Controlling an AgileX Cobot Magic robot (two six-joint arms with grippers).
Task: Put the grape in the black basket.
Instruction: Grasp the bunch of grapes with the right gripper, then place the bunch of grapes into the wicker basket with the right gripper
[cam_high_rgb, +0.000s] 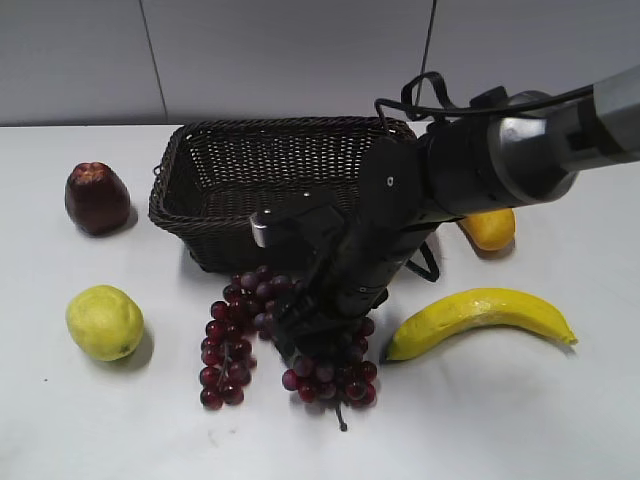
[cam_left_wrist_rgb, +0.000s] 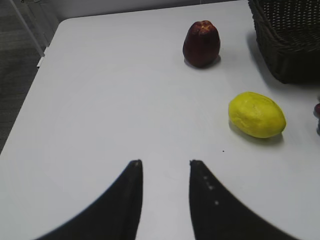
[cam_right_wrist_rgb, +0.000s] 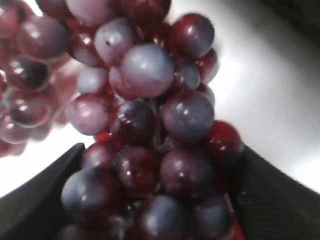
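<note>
The grape (cam_high_rgb: 235, 340), a large bunch of dark red and purple grapes, lies on the white table in front of the black basket (cam_high_rgb: 200, 170). My right gripper (cam_high_rgb: 310, 325) is down on the right half of the bunch. In the right wrist view the grape (cam_right_wrist_rgb: 150, 115) fills the frame, and my right gripper (cam_right_wrist_rgb: 160, 165) has an open finger on each side of it. My left gripper (cam_left_wrist_rgb: 164, 162) is open and empty over bare table at the left, far from the bunch. It does not show in the exterior view.
A dark red apple-like fruit (cam_high_rgb: 96, 197) and a yellow-green lemon (cam_high_rgb: 104, 322) lie left of the basket. A banana (cam_high_rgb: 480, 315) lies to the right, and an orange-yellow fruit (cam_high_rgb: 490, 228) sits behind the arm. The left table edge (cam_left_wrist_rgb: 30, 90) is close.
</note>
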